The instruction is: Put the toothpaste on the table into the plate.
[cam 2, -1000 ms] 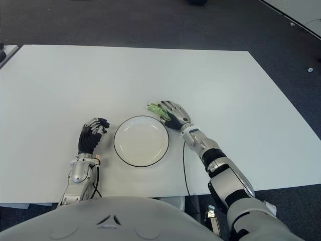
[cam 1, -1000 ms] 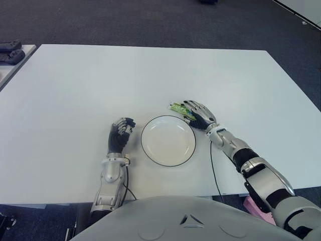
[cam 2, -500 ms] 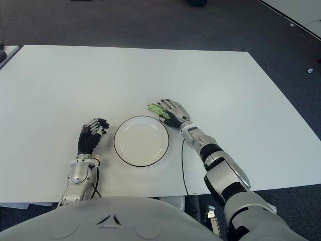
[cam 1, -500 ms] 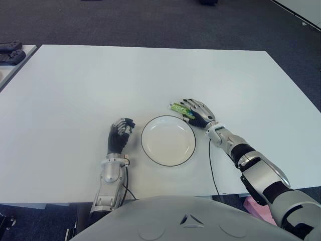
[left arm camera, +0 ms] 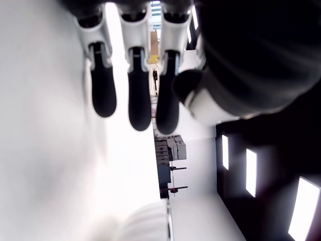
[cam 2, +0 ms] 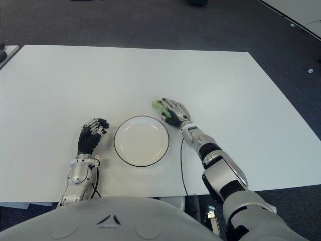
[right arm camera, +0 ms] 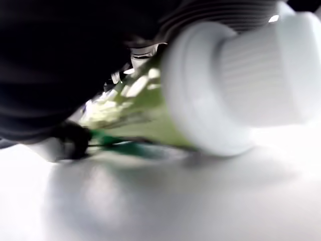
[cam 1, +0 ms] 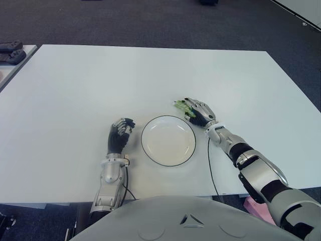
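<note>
1. White table (cam 1: 75, 90), seen from the head camera; dark carpet (cam 1: 150, 20) lies beyond its far edge.
2. White plate (cam 1: 168, 141) with a dark rim sits on the table near the front edge, roughly in front of the robot's torso. Nothing lies in it.
3. Right hand (cam 1: 198, 112) is at the plate's far right side, just beside the rim, palm down, with the forearm running back toward the robot's right shoulder.
4. Toothpaste (cam 1: 181, 106), a green tube, shows as a short green end poking out past the right hand's fingertips on the side toward the robot's left. It is outside the plate, close to its far rim.
5. Right wrist view: the tube's white ribbed cap (right arm camera: 261, 70) fills the upper part, the green body behind it, dark fingers still mostly open over the tube. The tube sits at the table surface (whether it touches or is just clear of it cannot be told).
6. Right hand reads as closing on the toothpaste, not yet gripping it.
7. Left hand (cam 1: 120, 135) shows to the left of the plate, apart from it, fingers curled in a loose fist, nothing held. Its wrist view shows three dark fingertips (left arm camera: 130, 100) bent over the white tabletop.
8. Dark objects (cam 1: 11, 50) sit on a separate surface at the far left edge; too small to identify.
</note>
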{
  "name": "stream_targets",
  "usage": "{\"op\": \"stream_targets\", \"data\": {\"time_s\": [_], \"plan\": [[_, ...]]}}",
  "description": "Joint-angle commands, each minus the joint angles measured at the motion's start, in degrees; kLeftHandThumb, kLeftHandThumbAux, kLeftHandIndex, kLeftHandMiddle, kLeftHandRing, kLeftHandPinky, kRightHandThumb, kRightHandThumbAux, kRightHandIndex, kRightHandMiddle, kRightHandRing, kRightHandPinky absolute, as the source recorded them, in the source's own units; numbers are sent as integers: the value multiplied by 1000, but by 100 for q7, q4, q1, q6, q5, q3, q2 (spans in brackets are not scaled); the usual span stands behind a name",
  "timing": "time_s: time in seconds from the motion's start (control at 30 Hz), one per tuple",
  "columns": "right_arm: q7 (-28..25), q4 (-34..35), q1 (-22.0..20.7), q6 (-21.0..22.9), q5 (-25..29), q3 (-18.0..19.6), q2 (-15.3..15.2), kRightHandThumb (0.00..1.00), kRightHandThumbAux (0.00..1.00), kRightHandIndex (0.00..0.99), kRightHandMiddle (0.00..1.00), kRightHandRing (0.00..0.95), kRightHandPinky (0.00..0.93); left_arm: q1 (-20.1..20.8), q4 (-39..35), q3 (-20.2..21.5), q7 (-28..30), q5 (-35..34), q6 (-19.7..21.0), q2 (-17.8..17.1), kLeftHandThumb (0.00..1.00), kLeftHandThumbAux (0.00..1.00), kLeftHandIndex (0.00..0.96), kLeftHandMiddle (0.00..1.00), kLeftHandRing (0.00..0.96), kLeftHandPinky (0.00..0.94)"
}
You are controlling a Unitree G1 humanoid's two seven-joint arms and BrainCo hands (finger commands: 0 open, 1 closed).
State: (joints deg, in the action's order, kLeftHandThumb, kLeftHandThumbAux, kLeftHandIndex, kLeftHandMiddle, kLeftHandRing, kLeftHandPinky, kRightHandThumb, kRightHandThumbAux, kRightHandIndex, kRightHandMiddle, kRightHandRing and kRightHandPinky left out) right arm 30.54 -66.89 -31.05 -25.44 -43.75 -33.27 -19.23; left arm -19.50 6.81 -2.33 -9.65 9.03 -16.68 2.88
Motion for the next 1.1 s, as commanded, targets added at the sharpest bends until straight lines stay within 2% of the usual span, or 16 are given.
{"op": "stream_targets", "data": {"time_s": [0.03,0.1,0.2,0.37,0.67,1.1], "plan": [[-149,-214,334,26,171,79,114,774,634,302,439,521,555,-66,88,42,-25,14,196,-38,708,724,424,468,464,463],[-117,-177,339,-3,194,95,91,812,662,347,494,613,637,-65,89,42,-41,25,182,-37,709,723,425,470,463,463],[51,-117,345,5,164,69,71,833,673,374,533,699,725,-59,103,50,-52,27,135,-41,710,723,425,472,467,475],[444,-87,351,95,37,-14,64,846,676,394,565,801,832,-63,119,60,-60,24,52,-39,712,723,425,475,471,479],[666,48,347,-9,-30,-104,-19,849,680,397,564,866,886,-71,119,67,-44,40,19,-45,712,723,425,475,473,482],[626,372,416,-285,45,-68,-160,848,681,396,555,872,882,-61,134,97,-36,54,-33,-32,711,723,425,473,472,477]]}}
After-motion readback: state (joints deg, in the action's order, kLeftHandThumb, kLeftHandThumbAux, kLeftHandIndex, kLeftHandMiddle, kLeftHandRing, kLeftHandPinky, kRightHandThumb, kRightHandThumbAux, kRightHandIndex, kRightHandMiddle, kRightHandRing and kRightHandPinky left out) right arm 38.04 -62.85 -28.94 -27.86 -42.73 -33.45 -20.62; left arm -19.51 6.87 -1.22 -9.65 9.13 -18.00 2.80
